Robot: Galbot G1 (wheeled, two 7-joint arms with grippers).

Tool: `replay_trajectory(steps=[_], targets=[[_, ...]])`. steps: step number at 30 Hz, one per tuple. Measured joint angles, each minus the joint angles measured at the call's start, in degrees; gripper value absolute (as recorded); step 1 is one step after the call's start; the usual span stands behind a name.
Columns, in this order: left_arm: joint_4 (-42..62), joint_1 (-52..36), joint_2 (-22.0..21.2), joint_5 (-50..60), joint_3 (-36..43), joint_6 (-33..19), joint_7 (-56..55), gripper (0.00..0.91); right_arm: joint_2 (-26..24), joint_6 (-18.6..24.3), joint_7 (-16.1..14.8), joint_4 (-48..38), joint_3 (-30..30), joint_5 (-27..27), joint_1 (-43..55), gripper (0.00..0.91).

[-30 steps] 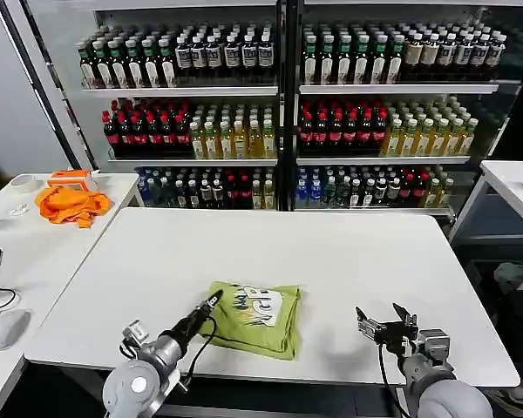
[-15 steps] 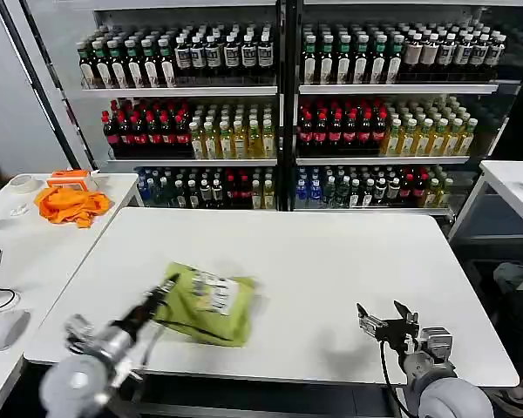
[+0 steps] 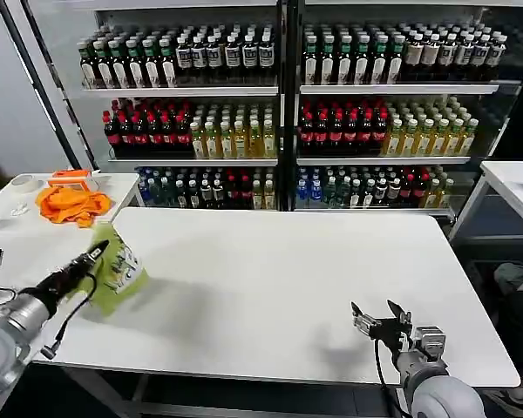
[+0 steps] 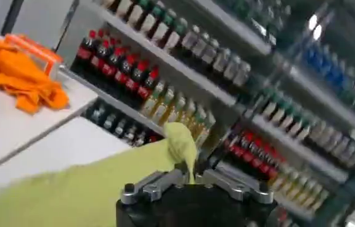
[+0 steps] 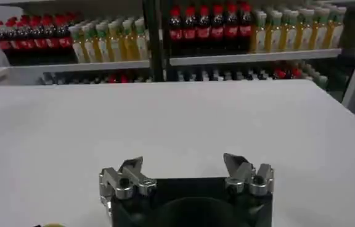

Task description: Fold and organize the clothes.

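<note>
Folded lime T-shirt [image 3: 118, 270], with a pale printed patch on its upper face, held at the far-left edge of the white worktop [image 3: 279, 279]. The bundle is tilted up on one side, its lower part close to the worktop surface; whether it touches cannot be told. The left tool [image 3: 94, 254] is clamped on the shirt's left edge, the arm reaching in from the near left corner of the scene. In the left wrist view the lime fabric [image 4: 91, 185] spreads out from between the tool's fingers [image 4: 159, 182] and rises to a small peak just beyond them.

The right tool [image 3: 376, 320] hovers over the near right part of the worktop, well apart from the shirt, its fingers [image 5: 131, 168] spread wide with nothing between them.

To the far left, a second white worktop [image 3: 35, 235] carries a crumpled orange cloth [image 3: 70, 205], an orange-framed object just behind it and a roll of tape [image 3: 23, 184]. Behind both worktops stand shelves [image 3: 288, 89] packed with rows of bottled drinks [image 3: 340, 122].
</note>
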Motion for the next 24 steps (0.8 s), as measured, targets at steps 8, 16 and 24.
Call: replay_trajectory(steps=[8, 16, 24], targets=[[1.72, -1.48, -1.86, 25.42, 13.79, -3.68, 0.82, 0.02, -0.36, 0.3, -0.12, 0.16, 1.18, -0.08, -1.32, 0.907], [-0.96, -4.86, -4.17, 38.57, 24.49, -4.12, 1.38, 0.02, -0.42, 0.54, -0.16, 0.39, 2.56, -0.09, -2.56, 0.907], [-1.51, -8.5, -7.87, 45.56, 33.84, -2.21, 0.4, 0.02, -0.61, 0.56, -0.13, 1.09, 3.89, -0.11, -3.8, 0.907]])
